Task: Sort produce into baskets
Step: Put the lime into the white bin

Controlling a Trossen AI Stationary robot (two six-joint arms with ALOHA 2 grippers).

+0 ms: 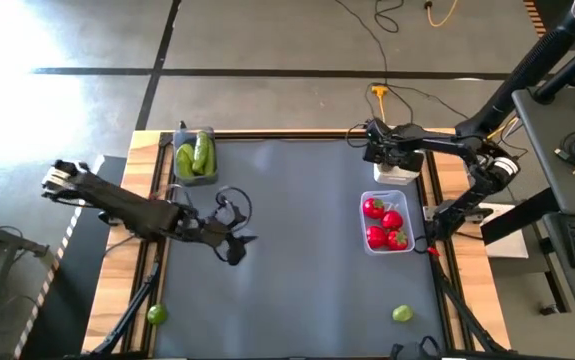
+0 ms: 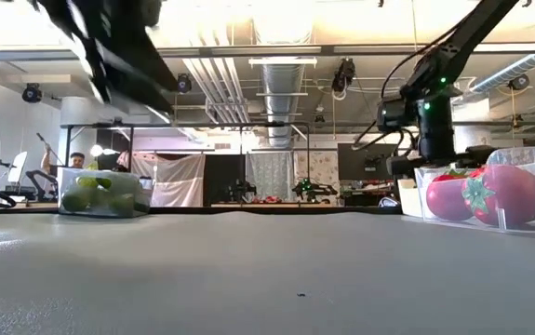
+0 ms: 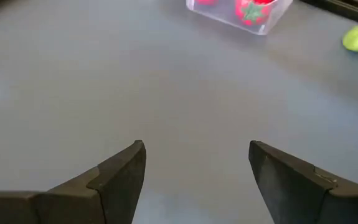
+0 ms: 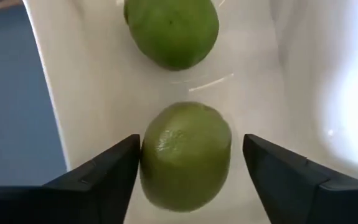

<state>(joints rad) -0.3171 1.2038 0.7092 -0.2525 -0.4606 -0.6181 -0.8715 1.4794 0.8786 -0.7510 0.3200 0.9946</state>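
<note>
— Over the white basket (image 4: 73, 112), what is the right end effector (image 1: 375, 141) doing?
— Its fingers are open. A lime (image 4: 186, 155) sits between them, down in the basket, and another lime (image 4: 171, 28) lies just beyond it.
— And the left end effector (image 1: 235, 245)?
— It is open too, with nothing in it, above the bare grey bench (image 1: 297, 250).
— Where is the other food?
— Red tomatoes (image 1: 384, 222) fill the clear basket (image 1: 366, 243). Green cucumbers (image 1: 195, 157) sit in another clear basket (image 1: 182, 135). One loose lime (image 1: 402, 314) and another loose lime (image 1: 155, 315) lie near the front edge.
</note>
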